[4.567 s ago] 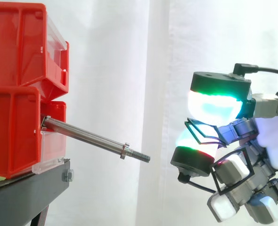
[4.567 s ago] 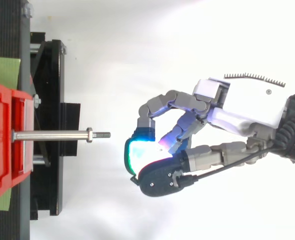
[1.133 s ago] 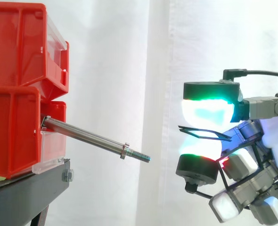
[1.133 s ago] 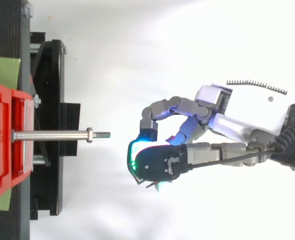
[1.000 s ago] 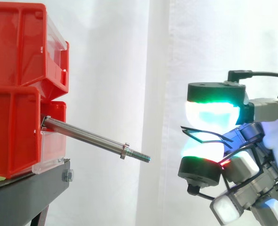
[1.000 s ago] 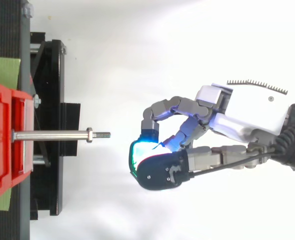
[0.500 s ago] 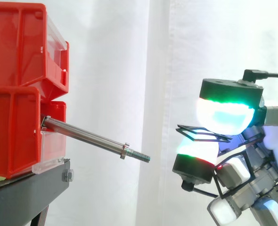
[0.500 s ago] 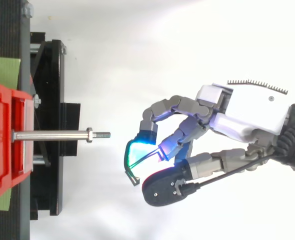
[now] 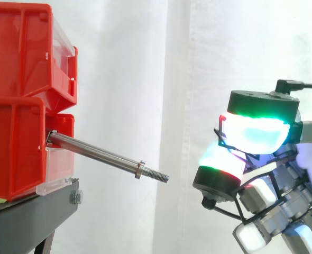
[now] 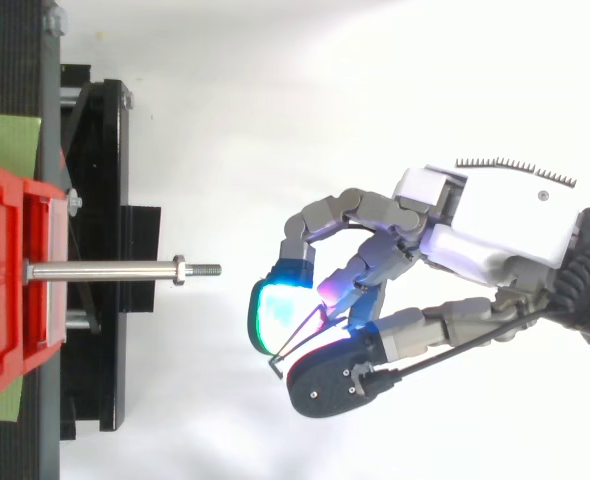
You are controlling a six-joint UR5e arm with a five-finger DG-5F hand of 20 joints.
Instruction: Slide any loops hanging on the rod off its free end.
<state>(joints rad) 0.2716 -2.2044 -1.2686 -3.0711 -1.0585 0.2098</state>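
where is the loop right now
The black loop is off the rod, pinched between the pads of the hand, just right of the rod's threaded free end and clear of it.

The rod point(image 9: 98, 153) is bare metal, smooth and shiny, with a rough thread cut into its tip past a metal collar point(image 9: 139, 169). The bins point(image 9: 18, 63) are glossy red plastic with a clear plastic front panel point(image 9: 58, 169). The stand point(image 9: 34, 217) is matt black, ribbed on top, and carries a dull metal bolt point(image 9: 76, 198). The curtain point(image 9: 145, 79) is white cloth in soft folds. The hand point(image 10: 475, 225) has a smooth white plastic shell, grey metal-looking links and translucent pads point(image 9: 254, 132) backed by matt black caps. The loop point(image 10: 297, 335) is thin and black; its material cannot be told.
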